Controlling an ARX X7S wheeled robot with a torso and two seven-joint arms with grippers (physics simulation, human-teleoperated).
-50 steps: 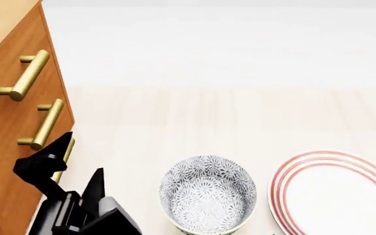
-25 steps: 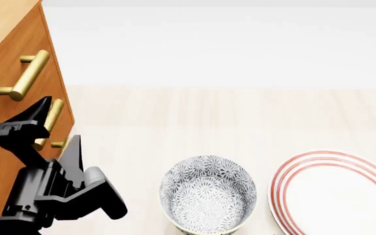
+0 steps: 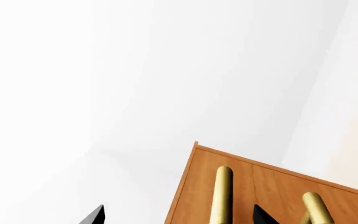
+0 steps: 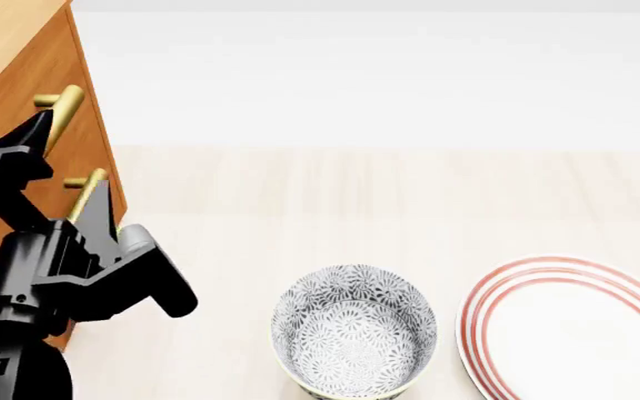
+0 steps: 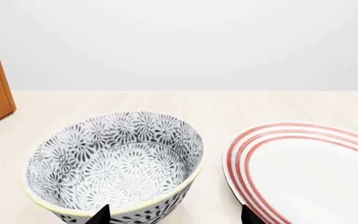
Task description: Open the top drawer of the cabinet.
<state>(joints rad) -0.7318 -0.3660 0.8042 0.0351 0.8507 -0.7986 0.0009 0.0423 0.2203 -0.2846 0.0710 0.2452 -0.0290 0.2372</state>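
The orange-brown cabinet (image 4: 9, 175) stands at the left, and all three drawer fronts sit flush with it. The top drawer's brass handle (image 4: 62, 107) is the upper one, with the lower drawers' handles (image 4: 84, 196) below it. My left gripper (image 4: 62, 175) is open in front of the drawer fronts. One finger (image 4: 26, 137) is beside the top handle and the other (image 4: 100, 212) is by the middle handle. In the left wrist view the cabinet (image 3: 260, 191) fills the lower right. One brass handle (image 3: 223, 196) lies between the open fingertips of the left gripper (image 3: 179, 219). My right gripper (image 5: 175, 217) is open and empty.
A patterned grey bowl (image 4: 353, 329) stands on the pale wooden surface, close in front of the right gripper (image 5: 113, 163). A white plate with red rings (image 4: 576, 329) lies to its right (image 5: 303, 168). A white wall is behind.
My left gripper has risen along the cabinet front, from around the lower handles to level with the top handle. It is still open. Bowl and plate have not moved.
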